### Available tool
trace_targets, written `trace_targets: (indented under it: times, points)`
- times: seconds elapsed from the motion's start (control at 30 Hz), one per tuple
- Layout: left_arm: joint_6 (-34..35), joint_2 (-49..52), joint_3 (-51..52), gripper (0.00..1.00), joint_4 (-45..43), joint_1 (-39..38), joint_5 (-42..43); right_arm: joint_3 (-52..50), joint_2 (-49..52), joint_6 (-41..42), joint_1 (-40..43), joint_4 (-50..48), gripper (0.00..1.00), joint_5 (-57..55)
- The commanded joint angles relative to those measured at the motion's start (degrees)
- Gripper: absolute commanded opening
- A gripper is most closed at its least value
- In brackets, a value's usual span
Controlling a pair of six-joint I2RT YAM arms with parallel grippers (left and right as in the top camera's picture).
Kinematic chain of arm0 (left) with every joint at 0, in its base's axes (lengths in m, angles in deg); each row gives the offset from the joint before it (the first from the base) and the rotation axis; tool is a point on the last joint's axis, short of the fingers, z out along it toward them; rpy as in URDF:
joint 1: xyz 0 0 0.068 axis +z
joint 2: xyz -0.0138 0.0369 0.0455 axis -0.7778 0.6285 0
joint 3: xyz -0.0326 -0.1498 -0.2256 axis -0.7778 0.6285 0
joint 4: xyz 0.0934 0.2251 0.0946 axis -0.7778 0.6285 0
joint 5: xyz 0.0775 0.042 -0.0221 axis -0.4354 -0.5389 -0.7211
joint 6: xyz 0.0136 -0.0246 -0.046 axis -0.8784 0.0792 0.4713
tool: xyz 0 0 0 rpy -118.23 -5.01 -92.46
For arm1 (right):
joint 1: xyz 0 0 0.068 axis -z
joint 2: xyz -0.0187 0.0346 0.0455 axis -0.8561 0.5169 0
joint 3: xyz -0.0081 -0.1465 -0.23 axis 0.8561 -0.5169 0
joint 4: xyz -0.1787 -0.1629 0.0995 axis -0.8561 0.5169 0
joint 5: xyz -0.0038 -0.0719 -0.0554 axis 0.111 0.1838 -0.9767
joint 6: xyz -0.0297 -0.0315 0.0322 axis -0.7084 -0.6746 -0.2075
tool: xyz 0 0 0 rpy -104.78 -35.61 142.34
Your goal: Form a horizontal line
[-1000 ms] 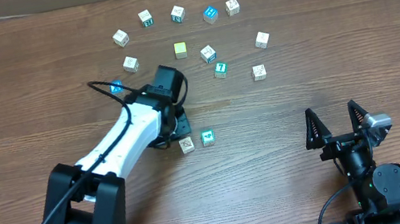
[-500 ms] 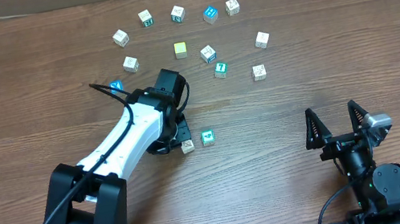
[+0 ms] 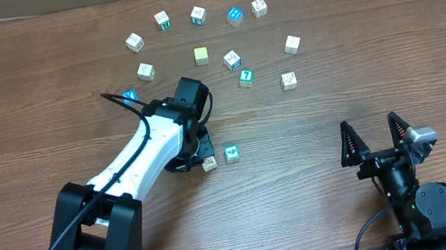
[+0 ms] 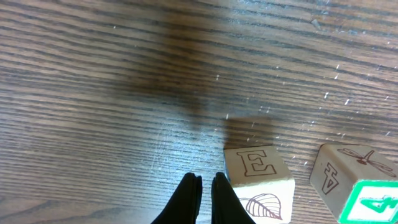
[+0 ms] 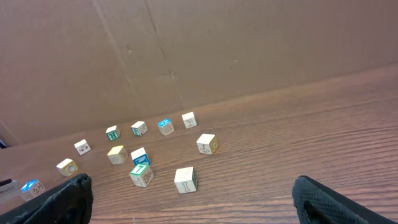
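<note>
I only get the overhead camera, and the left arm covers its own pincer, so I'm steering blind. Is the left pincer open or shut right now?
Observer: Shut. The left wrist view shows the left pincer with its black fingers pressed together and nothing between them.
Operator: What sits nearest to it?
Observer: A pale wooden cube with a brown letter E, just right of the fingertips. I cannot confirm contact.
Operator: And the teal cube beside that one?
Observer: On the teal-faced wooden cube, one face carries a green-framed 4 and another a dragonfly drawing.
</note>
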Motion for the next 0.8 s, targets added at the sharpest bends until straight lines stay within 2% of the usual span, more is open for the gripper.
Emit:
trace_targets:
  times: [0.0,0.77]
  points:
    - [-0.04,0.72,0.63,0.05,-0.81,-0.37,0.02,-0.57,-0.57,-0.04,0.17,-0.26,1.0,0.07]
    - [0.13,0.72,1.84,0.04,-2.4,-0.37,0.02,-0.57,-0.57,-0.04,0.17,-0.26,1.0,0.07]
